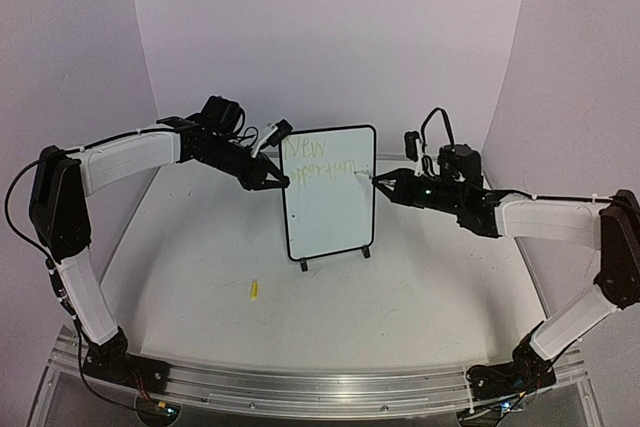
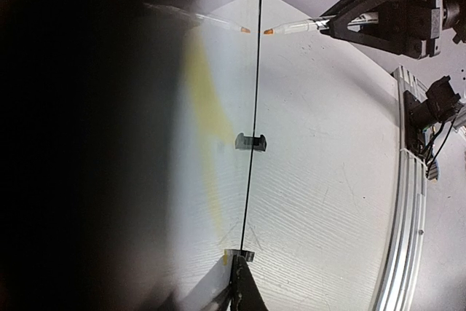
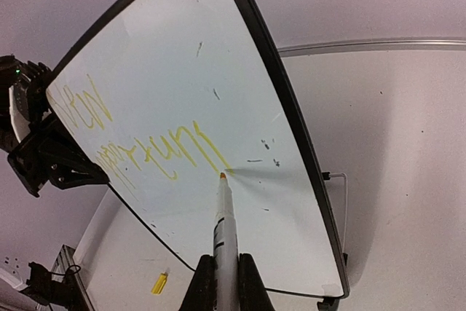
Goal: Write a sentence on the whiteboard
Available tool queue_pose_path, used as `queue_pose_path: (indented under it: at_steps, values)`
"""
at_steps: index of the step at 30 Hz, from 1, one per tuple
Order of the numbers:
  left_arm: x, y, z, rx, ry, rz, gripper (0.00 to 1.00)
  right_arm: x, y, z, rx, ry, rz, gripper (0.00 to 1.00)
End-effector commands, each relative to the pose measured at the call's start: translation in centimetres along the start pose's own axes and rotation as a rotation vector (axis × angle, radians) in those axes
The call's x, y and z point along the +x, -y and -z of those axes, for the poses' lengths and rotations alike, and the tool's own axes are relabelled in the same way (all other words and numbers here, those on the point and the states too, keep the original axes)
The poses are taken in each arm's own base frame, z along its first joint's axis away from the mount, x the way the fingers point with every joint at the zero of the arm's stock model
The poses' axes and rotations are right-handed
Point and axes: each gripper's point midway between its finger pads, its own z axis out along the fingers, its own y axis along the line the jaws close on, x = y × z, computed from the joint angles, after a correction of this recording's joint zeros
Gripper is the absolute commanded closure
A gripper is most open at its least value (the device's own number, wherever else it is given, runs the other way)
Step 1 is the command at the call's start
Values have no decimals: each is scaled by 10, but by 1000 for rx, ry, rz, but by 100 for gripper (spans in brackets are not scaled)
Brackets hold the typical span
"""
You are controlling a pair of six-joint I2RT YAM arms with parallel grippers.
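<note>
Faintly yellow sentence (image 3: 156, 152) on whiteboard (image 3: 182, 49)

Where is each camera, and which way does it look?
Top external: above and behind, looking down at the whiteboard; both arms show.
Left wrist: on the left arm, looking along the board's edge; left gripper shows.
Right wrist: on the right arm, facing the sentence; right gripper holds marker.
Wrist views share the marker tip.

sentence (image 2: 202, 100): blurred to yellow smear | right claw (image 3: 223, 269): cropped by bottom edge
</note>
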Motion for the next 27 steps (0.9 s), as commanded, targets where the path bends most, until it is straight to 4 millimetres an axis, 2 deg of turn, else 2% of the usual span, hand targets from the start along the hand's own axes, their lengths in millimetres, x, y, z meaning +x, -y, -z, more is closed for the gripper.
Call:
queue_pose_path:
  at_steps: [1, 7, 12, 20, 27]
  values:
    - [23, -8, -1, -64, -87, -5, 100, -37, -38, 18, -104, 105, 48, 100]
    - [25, -9, -3, -62, -92, -2, 100, -59, -39, 16, -68, 160, 70, 100]
    - [26, -9, -3, -64, -94, -1, 100, -59, -37, 2, -69, 142, 73, 100]
    - [25, -10, -2, -67, -92, -4, 100, -56, -35, -5, -71, 128, 68, 100]
    - [25, -10, -3, -66, -94, -3, 100, -53, -20, -6, -7, 141, 35, 100]
